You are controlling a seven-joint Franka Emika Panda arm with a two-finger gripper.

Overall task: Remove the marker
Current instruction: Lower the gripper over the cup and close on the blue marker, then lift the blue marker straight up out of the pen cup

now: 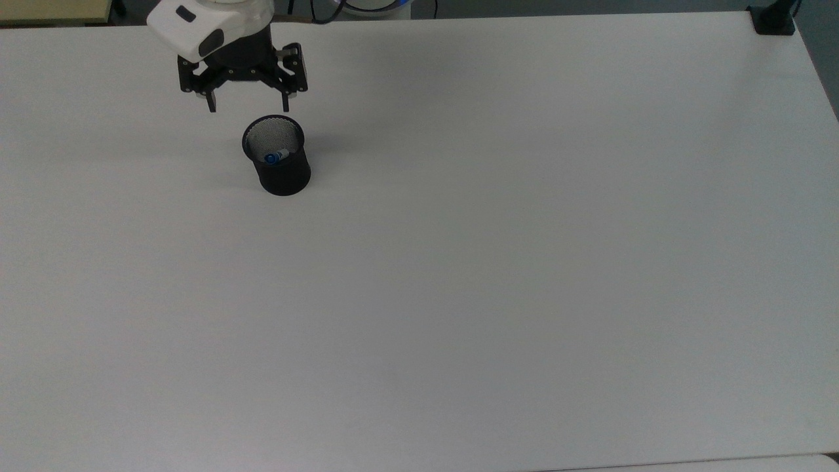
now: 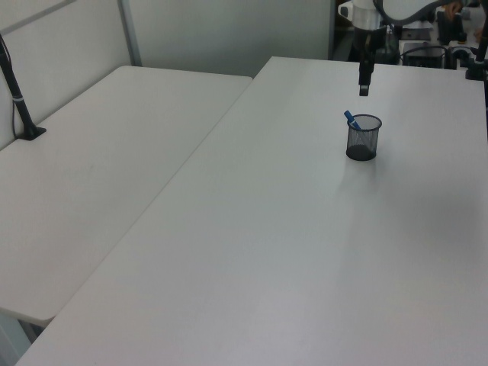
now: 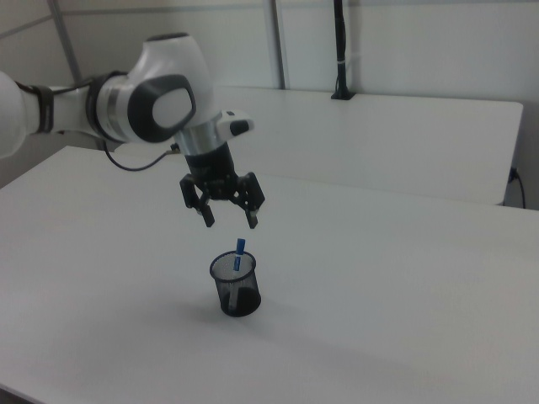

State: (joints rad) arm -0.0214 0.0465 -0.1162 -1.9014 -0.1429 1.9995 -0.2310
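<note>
The marker (image 1: 275, 157) stands in a black mesh cup (image 1: 283, 172) on the white table, leaning on the rim with its blue end sticking out. The left view has the marker (image 2: 351, 120) poking above the cup (image 2: 363, 141); the right view shows the marker (image 3: 239, 254) upright in the cup (image 3: 237, 290). My gripper (image 1: 248, 105) hangs open in the air just above and behind the cup, fingers pointing down, holding nothing. It appears as the gripper (image 3: 230, 220) in the right view and the gripper (image 2: 364, 86) in the left view.
A black clamp post (image 1: 772, 18) stands at the table's far corner in the top view's right. A second white table (image 2: 99, 168) adjoins in the left view's left, with a black post (image 2: 19, 103) on it. Wide bare tabletop (image 1: 491, 262) surrounds the cup.
</note>
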